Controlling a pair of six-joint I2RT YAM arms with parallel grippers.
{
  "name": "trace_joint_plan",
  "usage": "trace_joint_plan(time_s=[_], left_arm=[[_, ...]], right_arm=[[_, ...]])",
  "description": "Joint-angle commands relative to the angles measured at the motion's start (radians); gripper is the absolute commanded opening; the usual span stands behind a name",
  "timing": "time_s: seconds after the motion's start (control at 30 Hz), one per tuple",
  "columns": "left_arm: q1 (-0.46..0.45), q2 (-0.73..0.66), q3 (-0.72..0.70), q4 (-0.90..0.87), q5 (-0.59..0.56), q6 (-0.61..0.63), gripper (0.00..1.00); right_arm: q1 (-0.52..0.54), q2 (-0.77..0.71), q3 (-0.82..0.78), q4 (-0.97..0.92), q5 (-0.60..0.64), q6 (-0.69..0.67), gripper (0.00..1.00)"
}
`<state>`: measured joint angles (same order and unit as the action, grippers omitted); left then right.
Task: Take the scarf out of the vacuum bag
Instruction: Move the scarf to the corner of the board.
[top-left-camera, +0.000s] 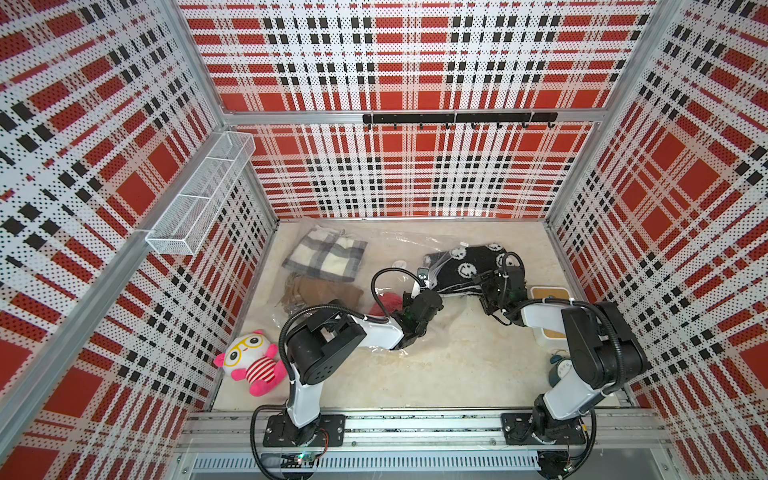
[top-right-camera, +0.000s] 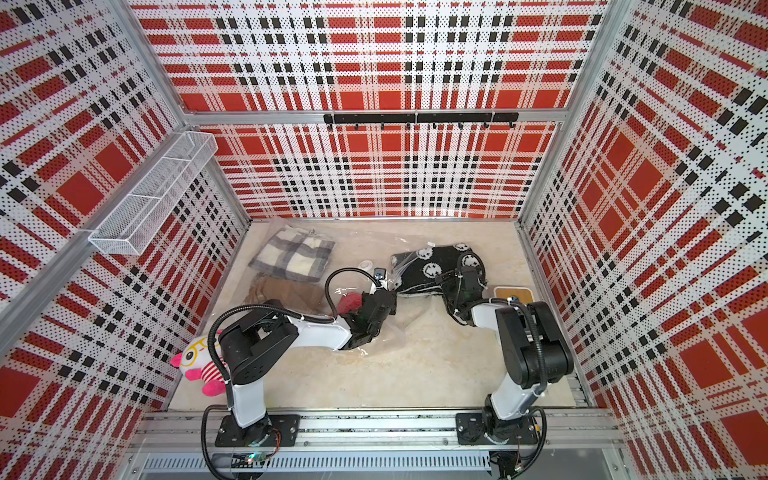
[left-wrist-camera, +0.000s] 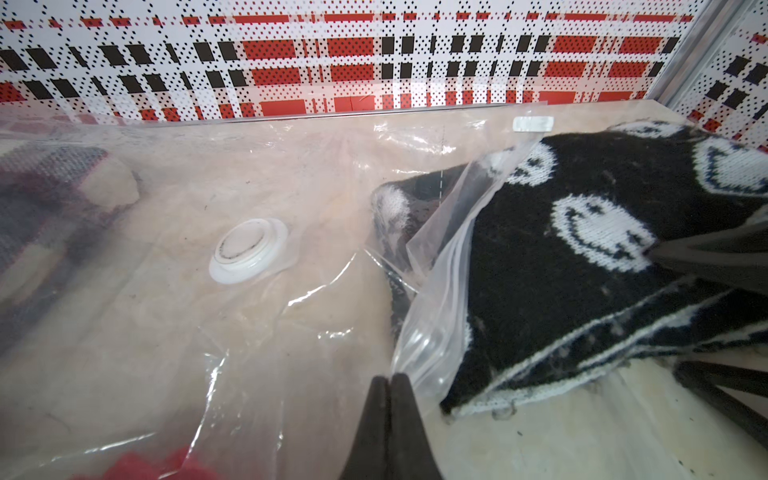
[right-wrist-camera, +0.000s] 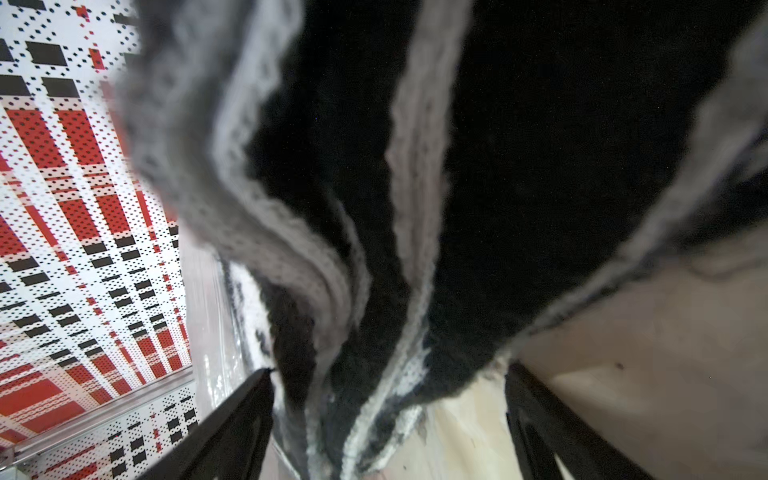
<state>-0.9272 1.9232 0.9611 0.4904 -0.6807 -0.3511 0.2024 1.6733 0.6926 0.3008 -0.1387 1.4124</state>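
Scarf partly outside vacuum bag

Bright even light, glare on vacuum bag, scarf blurred close-up

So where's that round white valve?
In both top views the round white plastic valve sits mid-table on the clear crinkly vacuum bag, between the grey checked cloth and black smiley scarf.

The scarf lies partly in the vacuum bag (mouth end), right of the valve.
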Motion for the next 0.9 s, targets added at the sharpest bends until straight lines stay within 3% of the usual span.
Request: trace_joint_plan(time_s=[0.0, 0.1, 0.23, 0.3, 0.43, 0.87], left_arm=[[-0.015, -0.006, 0.030, -0.006, -0.013, 0.008, 0.00], [-0.015, -0.011, 0.029, -0.007, -0.003, 0.008, 0.00], [-0.013, -0.008, 0.031, -0.007, 0.008, 0.006, 0.00], [-0.012, -0.009, 0.026, 0.002, 0.020, 0.001, 0.00], [-0.007, 0.001, 0.030, 0.012, 0.020, -0.002, 0.00], [0.011, -0.013, -0.011, 0.084, -0.009, -0.012, 0.00]], right_arm=[[0.020, 0.051, 0.018, 0.057, 0.038, 0.061, 0.86], [0.025, 0.081, 0.033, 0.075, 0.056, 0.070, 0.76], [0.029, 0.086, 0.029, 0.103, 0.106, 0.080, 0.45], [0.029, 0.092, 0.035, 0.113, 0.108, 0.073, 0.23], [0.019, 0.097, 0.019, 0.135, 0.113, 0.073, 0.03], [-0.129, 0.072, -0.049, 0.167, 0.034, 0.034, 0.00]])
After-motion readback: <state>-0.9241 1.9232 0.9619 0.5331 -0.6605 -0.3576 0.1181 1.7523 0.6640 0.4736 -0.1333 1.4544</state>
